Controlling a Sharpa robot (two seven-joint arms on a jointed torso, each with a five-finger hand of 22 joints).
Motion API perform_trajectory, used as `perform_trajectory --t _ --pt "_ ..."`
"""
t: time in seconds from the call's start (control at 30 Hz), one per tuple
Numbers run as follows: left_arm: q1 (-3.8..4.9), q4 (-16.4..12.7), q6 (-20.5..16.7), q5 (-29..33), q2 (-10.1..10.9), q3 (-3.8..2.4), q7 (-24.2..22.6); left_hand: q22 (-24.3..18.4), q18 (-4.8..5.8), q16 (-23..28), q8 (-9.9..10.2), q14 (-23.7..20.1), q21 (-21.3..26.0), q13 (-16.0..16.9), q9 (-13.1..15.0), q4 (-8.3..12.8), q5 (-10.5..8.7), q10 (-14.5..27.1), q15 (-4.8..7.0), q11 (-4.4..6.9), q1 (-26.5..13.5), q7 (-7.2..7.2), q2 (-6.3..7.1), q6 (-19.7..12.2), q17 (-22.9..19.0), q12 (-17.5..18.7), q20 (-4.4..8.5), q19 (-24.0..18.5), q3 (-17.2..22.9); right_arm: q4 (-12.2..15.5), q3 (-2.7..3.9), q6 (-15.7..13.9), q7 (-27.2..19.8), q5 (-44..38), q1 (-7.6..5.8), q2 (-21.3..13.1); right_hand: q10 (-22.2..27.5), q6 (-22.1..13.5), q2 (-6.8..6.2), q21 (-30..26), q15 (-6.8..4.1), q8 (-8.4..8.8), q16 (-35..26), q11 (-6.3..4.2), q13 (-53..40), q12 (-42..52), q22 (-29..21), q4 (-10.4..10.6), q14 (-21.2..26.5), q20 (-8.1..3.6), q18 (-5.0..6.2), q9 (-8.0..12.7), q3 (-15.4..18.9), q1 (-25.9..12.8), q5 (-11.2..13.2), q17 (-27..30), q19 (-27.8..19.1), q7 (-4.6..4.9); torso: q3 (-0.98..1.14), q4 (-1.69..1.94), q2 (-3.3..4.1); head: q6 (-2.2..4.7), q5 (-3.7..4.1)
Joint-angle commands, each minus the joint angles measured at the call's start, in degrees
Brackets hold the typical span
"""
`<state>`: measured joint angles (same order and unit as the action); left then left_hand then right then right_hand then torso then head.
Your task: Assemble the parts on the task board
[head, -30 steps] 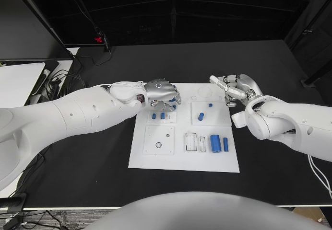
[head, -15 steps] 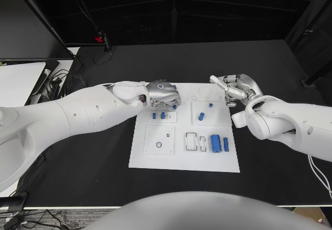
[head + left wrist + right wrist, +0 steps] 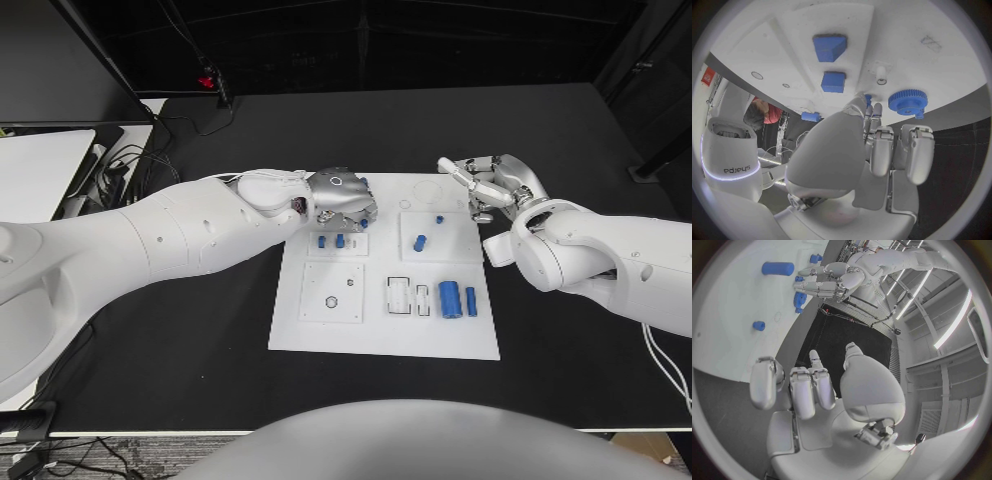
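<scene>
The white task board (image 3: 387,330) lies mid-table. My left hand (image 3: 338,196) hovers low over its far left corner, fingers curled downward. A blue gear (image 3: 908,101) lies flat on the board just past the fingertips (image 3: 920,134) and also appears as gear (image 3: 799,299). A tiny blue bit (image 3: 868,98) sits at the thumb tip; I cannot tell whether it is pinched. Two blue blocks (image 3: 830,47) lie beyond the hand, the same blocks (image 3: 329,241) in the head view. My right hand (image 3: 490,182) is at the board's far right edge, fingers loosely apart and holding nothing.
On the board's right half lie a short blue piece (image 3: 418,241), a small blue stud (image 3: 438,219) and a blue cylinder (image 3: 450,298) beside a thinner one (image 3: 470,300). Cables and a white surface (image 3: 36,170) are at the far left of the table.
My left hand has crept slightly to the right over the board's far left corner. The right hand and the parts have stayed put.
</scene>
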<state>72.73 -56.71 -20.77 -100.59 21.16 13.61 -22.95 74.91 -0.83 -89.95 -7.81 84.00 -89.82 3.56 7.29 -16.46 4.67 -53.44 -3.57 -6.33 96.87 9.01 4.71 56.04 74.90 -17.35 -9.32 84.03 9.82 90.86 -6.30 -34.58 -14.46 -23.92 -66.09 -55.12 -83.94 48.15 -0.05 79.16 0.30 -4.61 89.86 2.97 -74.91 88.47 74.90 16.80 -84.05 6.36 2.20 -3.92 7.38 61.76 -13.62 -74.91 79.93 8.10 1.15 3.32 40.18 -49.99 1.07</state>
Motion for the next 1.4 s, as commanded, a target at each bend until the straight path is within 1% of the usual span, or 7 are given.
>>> perform_trajectory --t 0.03,0.23,0.5,0.7,0.93,1.2,1.4 --pt "0.04 0.08 1.02 -0.44 -0.14 -0.05 0.37 15.09 0.83 -0.05 0.16 6.00 -0.18 -0.02 -0.11 -0.10 0.34 -0.53 0.49 0.00 0.58 -0.02 -0.01 0.49 15.10 0.41 0.44 5.97 0.46 0.07 0.02 0.02 -0.18 0.07 -0.07 0.07 -3.96 0.24 0.76 0.07 0.07 0.01 0.14 0.27 -13.34 -0.07 10.75 -0.13 -5.95 0.38 1.05 0.00 0.30 0.02 -0.33 -15.09 0.11 0.00 0.00 0.00 0.02 -0.01 0.03" --pt "0.03 0.22 1.63 -0.44 -0.31 -0.05 0.41 15.09 0.83 -0.05 -0.01 6.00 -0.18 -0.03 -0.20 -0.13 0.34 -1.57 0.72 0.27 0.39 -0.27 -0.04 1.47 15.10 0.61 0.58 5.97 1.20 0.03 0.02 0.04 -0.19 0.07 -0.07 0.11 -3.96 0.24 0.76 0.07 0.07 0.01 0.14 0.27 -13.34 -0.07 10.75 -0.13 -5.95 0.38 1.05 0.00 0.30 0.02 -0.33 -15.09 0.11 0.00 -0.03 -0.01 0.01 -0.01 0.02" --pt "0.01 0.37 2.11 -0.44 -0.51 -0.05 0.41 15.09 0.83 -0.05 -0.11 6.00 -0.18 -0.05 -0.31 -0.11 0.42 -2.64 0.94 0.50 0.18 -0.49 -0.09 2.39 15.10 0.96 0.76 5.97 1.99 -0.01 0.02 0.07 -0.18 0.07 -0.07 0.17 -3.96 0.24 0.76 0.07 0.07 0.01 0.14 0.27 -13.34 -0.07 10.75 -0.13 -5.95 0.38 1.05 0.00 0.30 0.02 -0.33 -15.09 0.11 0.00 0.00 0.00 -0.01 -0.01 -0.06" --pt "0.01 0.44 2.28 -0.47 -0.57 -0.05 0.44 15.09 0.83 -0.05 -0.22 6.00 -0.18 -0.06 -0.38 -0.07 0.44 -3.63 1.14 0.75 0.11 -0.70 -0.15 3.24 15.10 1.32 0.91 5.97 2.73 -0.02 0.02 0.08 -0.18 0.07 -0.07 0.19 -3.96 0.29 0.95 0.04 0.10 -0.01 0.14 0.31 -13.34 -0.06 10.75 -0.14 -5.95 0.41 1.06 0.00 0.36 0.16 -0.36 -15.09 0.10 0.04 -0.02 -0.02 0.00 -0.01 -0.05" --pt "-0.03 0.57 2.23 -2.01 -0.66 -0.05 0.93 15.09 0.83 -0.05 -0.62 6.00 -0.18 -0.07 -0.33 0.07 0.44 -5.90 1.59 1.26 0.50 -1.22 -0.21 5.14 15.10 1.78 1.23 5.97 4.04 -0.02 0.02 0.10 -0.19 0.07 -0.07 0.21 -3.96 0.29 0.95 0.04 0.10 -0.01 0.14 0.31 -13.34 -0.06 10.75 -0.14 -5.95 0.41 1.06 0.00 0.36 0.16 -0.36 -15.09 0.10 0.04 0.00 0.00 -0.01 -0.01 0.03" --pt "-0.06 0.68 0.73 -2.50 -0.68 -0.05 0.86 15.09 0.83 -0.05 -0.65 6.00 -0.18 -0.09 -0.37 0.18 0.33 -7.80 1.78 1.51 1.16 -1.43 -0.10 6.33 15.10 2.51 1.47 5.97 5.25 -0.03 0.02 0.05 -0.18 0.07 -0.07 0.20 -3.96 0.29 0.95 0.04 0.10 -0.01 0.14 0.31 -13.34 -0.06 10.75 -0.14 -5.95 0.41 1.06 0.00 0.36 0.16 -0.36 -15.09 0.10 0.04 0.00 -0.02 -0.01 -0.01 -0.03" --pt "-0.07 0.70 -2.50 -2.57 -0.50 -0.05 -0.05 15.09 0.83 -0.05 -0.62 6.00 -0.18 -0.09 -0.40 0.07 0.31 -8.81 1.92 1.68 1.18 -1.53 -0.12 6.91 15.10 3.02 1.58 5.97 5.82 -0.02 0.02 0.01 -0.18 0.07 -0.07 0.18 -3.96 0.29 0.95 0.04 0.10 -0.01 0.14 0.31 -13.34 -0.06 10.75 -0.14 -5.95 0.41 1.06 0.00 0.36 0.16 -0.36 -15.09 0.10 0.04 -0.02 0.00 0.02 -0.01 0.09"
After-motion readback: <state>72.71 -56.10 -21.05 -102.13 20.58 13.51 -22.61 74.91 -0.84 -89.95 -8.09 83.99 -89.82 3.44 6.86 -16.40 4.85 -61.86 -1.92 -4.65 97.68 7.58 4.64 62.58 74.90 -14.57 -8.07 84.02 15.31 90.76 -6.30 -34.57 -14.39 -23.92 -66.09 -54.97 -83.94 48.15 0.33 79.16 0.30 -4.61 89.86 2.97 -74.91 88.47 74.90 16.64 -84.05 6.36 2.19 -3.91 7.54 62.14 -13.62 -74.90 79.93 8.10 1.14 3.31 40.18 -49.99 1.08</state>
